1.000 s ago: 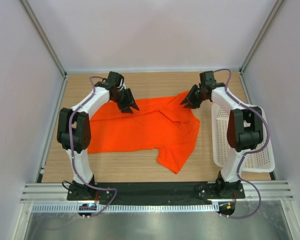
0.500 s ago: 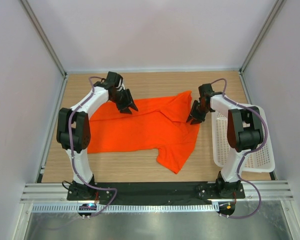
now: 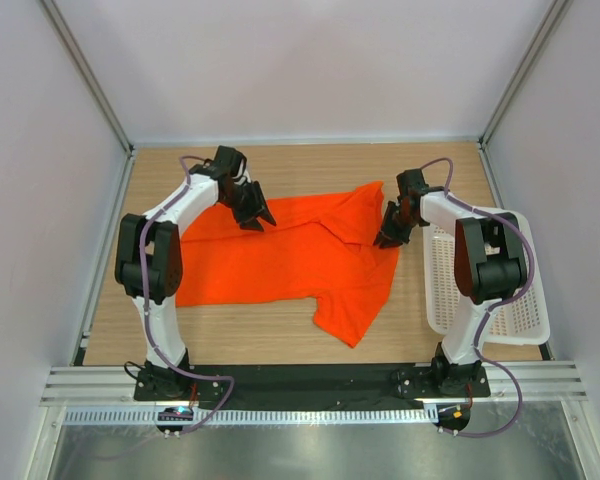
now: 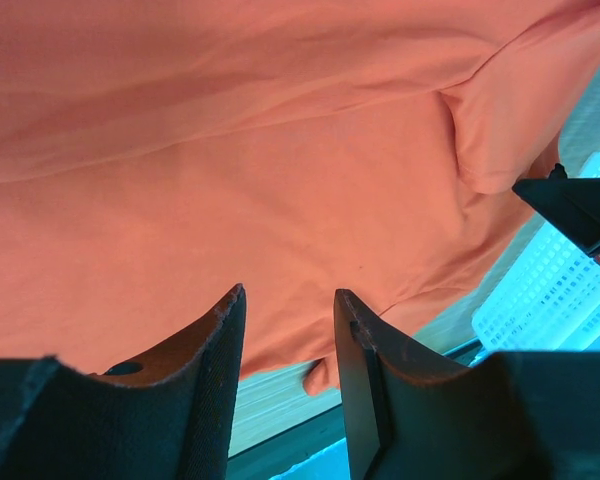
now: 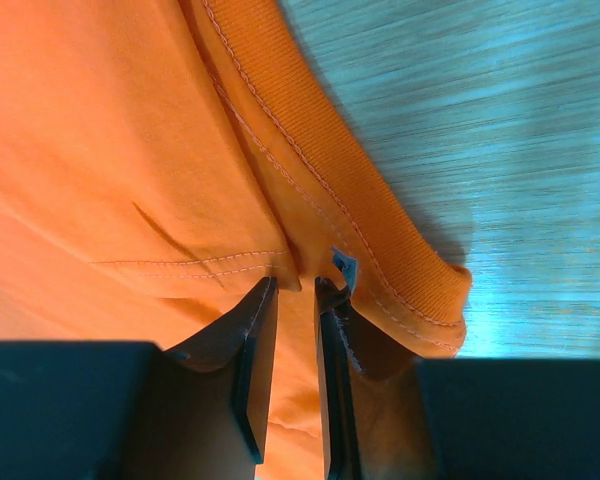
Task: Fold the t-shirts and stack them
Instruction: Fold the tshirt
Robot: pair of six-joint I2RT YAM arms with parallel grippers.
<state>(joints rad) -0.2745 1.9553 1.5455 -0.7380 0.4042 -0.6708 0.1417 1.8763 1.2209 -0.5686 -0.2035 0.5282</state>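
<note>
Nearest the arm bases, a lobe of the t-shirt [image 3: 290, 255] hangs toward the front edge of the wooden table [image 3: 280, 335]. The rest lies spread but rumpled across the middle, between the two arms. The white lattice basket [image 3: 500, 330] sits at the right by the right arm, just beside the shirt's right edge and not touching it. Further in, the right gripper [image 3: 388, 237] is down at that right edge. In the wrist view the right gripper [image 5: 298, 284] has its jaws nearly together with only a thin slot left, and the tips are at a seam beside the ribbed collar band [image 5: 300, 130]. Can't tell whether any cloth is actually caught. Further back, the left gripper [image 3: 260, 215] sits over the shirt's far-left part. In the wrist view the left gripper [image 4: 288, 293] has its jaws spread with a clear gap, orange fabric showing between them, nothing held. The far flap of the shirt points toward the back wall.
</note>
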